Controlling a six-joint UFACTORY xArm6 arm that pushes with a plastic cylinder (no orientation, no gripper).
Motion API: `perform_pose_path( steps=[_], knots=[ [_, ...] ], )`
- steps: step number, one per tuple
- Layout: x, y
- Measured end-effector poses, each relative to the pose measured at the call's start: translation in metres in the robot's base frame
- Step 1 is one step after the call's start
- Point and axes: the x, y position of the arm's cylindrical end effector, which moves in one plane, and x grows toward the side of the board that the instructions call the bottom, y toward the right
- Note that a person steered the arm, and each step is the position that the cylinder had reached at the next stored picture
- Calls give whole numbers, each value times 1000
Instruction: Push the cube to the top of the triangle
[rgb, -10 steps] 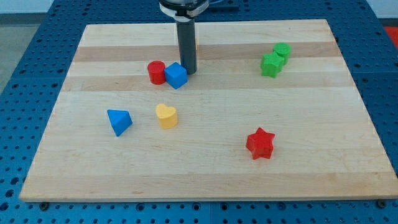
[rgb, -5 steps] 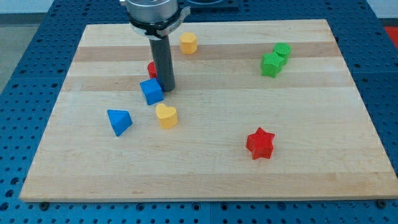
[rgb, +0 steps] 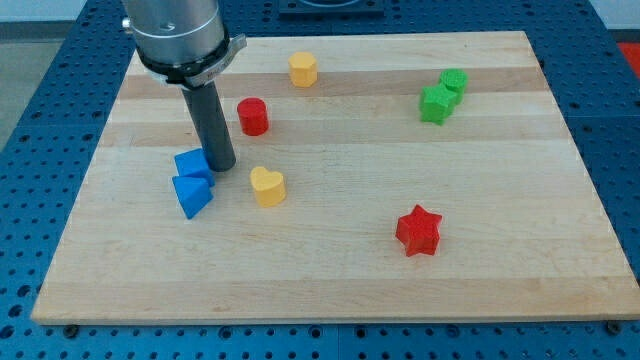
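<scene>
My tip (rgb: 221, 167) stands upright on the wooden board (rgb: 330, 270), the bare rod grasping nothing, pressed against the blue cube (rgb: 191, 164) from the view's right. The cube sits touching the top of the blue triangle (rgb: 191, 194). A yellow heart (rgb: 267, 186) lies right of the triangle; a red cylinder (rgb: 252, 116) above that.

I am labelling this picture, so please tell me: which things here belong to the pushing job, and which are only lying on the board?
Job:
my tip, at the cube's right
blue cube
blue triangle

Lying about:
red cylinder
yellow heart
yellow block
two green blocks
red star
</scene>
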Motion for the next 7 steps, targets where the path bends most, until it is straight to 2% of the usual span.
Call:
perform_pose_path(
  steps=[3, 5, 7],
  knots=[
    [33, 0],
    [-20, 3],
    [-23, 5]
  ],
)
